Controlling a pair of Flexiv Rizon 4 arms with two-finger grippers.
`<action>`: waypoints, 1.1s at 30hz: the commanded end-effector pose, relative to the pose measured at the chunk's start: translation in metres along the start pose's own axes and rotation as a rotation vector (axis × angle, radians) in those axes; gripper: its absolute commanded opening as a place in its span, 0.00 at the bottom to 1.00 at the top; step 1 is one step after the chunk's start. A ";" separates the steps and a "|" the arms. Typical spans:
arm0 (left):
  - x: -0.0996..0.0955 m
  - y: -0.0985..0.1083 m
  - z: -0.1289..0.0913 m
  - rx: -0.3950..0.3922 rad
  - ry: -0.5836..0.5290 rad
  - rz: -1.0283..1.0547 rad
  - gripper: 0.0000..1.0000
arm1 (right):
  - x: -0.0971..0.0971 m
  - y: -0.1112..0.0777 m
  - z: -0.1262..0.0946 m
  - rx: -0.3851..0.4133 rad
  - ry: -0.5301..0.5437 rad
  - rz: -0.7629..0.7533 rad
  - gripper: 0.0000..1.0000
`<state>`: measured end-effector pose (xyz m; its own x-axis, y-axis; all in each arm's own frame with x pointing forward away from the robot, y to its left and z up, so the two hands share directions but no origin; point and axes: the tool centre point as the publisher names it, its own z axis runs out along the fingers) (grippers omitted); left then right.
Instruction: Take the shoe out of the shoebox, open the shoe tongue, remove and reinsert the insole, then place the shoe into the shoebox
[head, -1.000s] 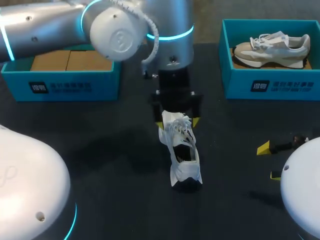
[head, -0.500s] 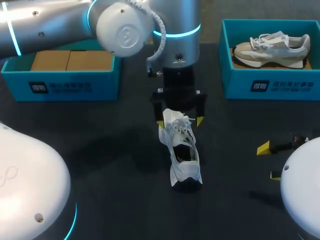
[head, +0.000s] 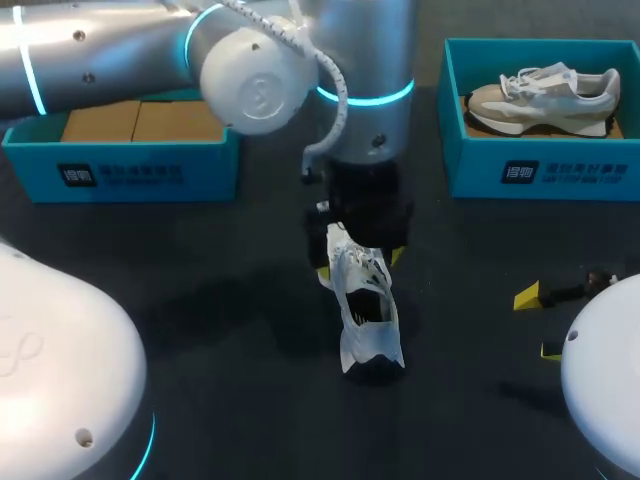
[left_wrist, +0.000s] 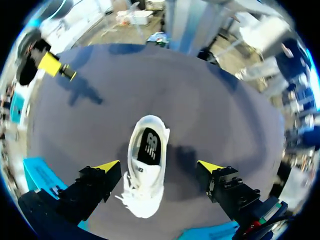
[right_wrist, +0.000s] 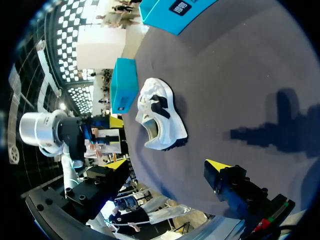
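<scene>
Our left gripper (left_wrist: 159, 165) hung spread wide over the white shoe (head: 366, 312) in the middle of the table (head: 200, 330), right gripper (right_wrist: 167, 164) released too, so we reckoned: pinch the tongue (left_wrist: 143, 174) alone, lift gently.

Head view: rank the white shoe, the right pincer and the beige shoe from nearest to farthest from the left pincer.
1. White shoe, mid-table, just below the left pincer.
2. Right pincer, near right side.
3. Beige shoe, in the far-right shoebox.

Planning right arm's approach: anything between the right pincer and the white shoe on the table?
Nothing: only bare table between right pincer and white shoe, seen in the head view.
</scene>
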<state>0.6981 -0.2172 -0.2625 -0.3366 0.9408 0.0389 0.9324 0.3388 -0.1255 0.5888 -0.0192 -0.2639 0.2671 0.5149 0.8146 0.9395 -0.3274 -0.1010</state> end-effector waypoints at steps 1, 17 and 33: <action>0.003 -0.003 0.000 -0.065 -0.034 -0.537 1.00 | 0.001 -0.003 -0.001 -0.004 -0.003 0.000 1.00; 0.007 -0.005 0.004 -0.147 -0.146 -0.725 1.00 | 0.001 -0.003 -0.001 -0.004 -0.003 0.000 1.00; 0.008 -0.043 0.030 -0.013 -0.137 -0.939 1.00 | 0.001 -0.003 -0.001 -0.004 -0.003 0.000 1.00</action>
<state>0.6537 -0.2304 -0.2755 -0.9569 0.2905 -0.0012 0.2901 0.9552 -0.0579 0.5888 -0.0191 -0.2639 0.2671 0.5149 0.8146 0.9395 -0.3274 -0.1010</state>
